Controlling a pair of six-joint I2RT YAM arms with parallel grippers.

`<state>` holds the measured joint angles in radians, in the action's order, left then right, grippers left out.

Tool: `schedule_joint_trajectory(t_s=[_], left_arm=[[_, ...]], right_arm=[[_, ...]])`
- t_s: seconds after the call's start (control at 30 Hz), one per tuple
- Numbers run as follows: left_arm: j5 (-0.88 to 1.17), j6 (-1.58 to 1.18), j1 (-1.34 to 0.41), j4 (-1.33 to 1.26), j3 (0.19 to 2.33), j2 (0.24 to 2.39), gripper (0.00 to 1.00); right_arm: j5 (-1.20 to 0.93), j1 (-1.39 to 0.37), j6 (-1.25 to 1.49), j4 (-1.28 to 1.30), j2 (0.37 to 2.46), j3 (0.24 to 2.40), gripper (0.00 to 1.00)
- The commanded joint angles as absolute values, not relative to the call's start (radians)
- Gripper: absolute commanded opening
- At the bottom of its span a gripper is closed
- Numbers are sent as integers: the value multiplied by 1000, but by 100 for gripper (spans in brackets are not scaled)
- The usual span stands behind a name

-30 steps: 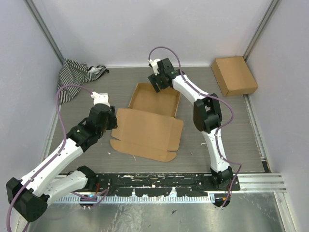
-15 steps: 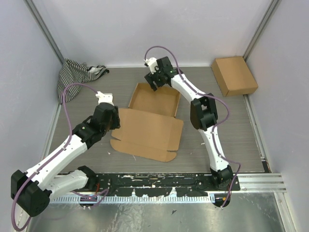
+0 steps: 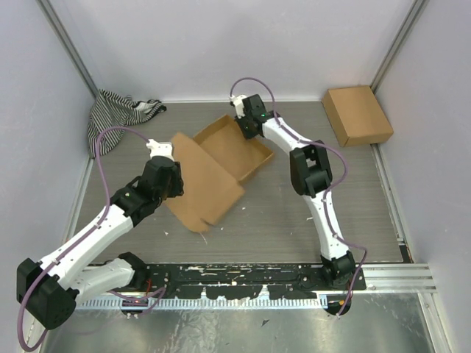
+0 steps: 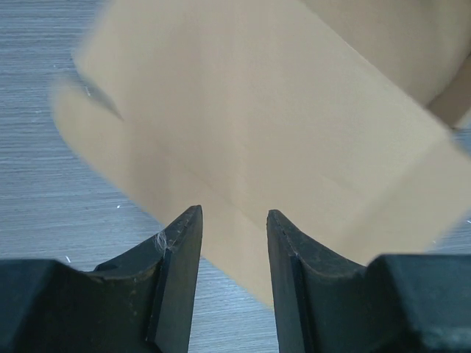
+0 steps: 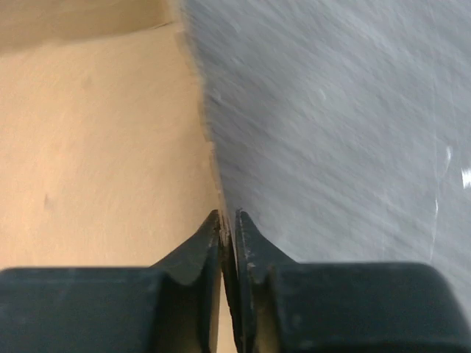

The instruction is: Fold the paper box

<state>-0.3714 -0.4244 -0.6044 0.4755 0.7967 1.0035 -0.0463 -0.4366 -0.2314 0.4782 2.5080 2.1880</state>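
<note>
box place: paper box [image 3: 218,168] sits mid-table [image 3: 294,220] on a diagonal, with the open tray [image 3: 229,149] at the far right end and the flat lid panel [image 3: 202,187] running out to the near left.
long axis: far right to near left, passing between the two arms.
right fingers: right gripper [image 5: 227,215] is pinched on the tray's far wall. The thin cardboard edge sits between the almost-closed tips.
left fingers: left gripper [image 4: 233,213] is parted with nothing between the tips. The lid panel lies just ahead of them, blurred, so contact cannot be told.
nearer arm: left arm for the lid, right arm for the tray.
right arm pose: stretched far out from its base, wrist bent down over the tray's far edge.
left arm pose: angled in from the near left, wrist pointing right at the lid's left side.
step, judged: tray walls are up and the lid is not yet folded over, so roughly midway.
next move, judged: the lid must hinge toward the far right over the tray, so the left fingers need to get its free edge while the right pinch anchors.
risk, judged: the pinch may drag the box or bend the wall.
other: striped cloth [image 3: 118,112] far left, small box [image 3: 358,114] far right, both well apart.
</note>
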Motion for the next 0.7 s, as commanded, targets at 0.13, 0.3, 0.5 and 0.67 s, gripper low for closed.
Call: schedule_joint_trajectory(t_s=[0.13, 0.3, 0.5, 0.67], left_arm=[[-278, -485, -601, 460, 828, 964, 46], [-235, -535, -602, 464, 807, 912, 45], [-253, -588, -603, 527, 810, 890, 47], [-259, -602, -603, 628, 866, 895, 58]], right_arm=[[224, -322, 54, 560, 2105, 1790, 5], [253, -317, 320, 671, 1838, 1414, 6], [21, -542, 748, 495, 1444, 901, 37], [140, -932, 1035, 489, 1277, 877, 69]])
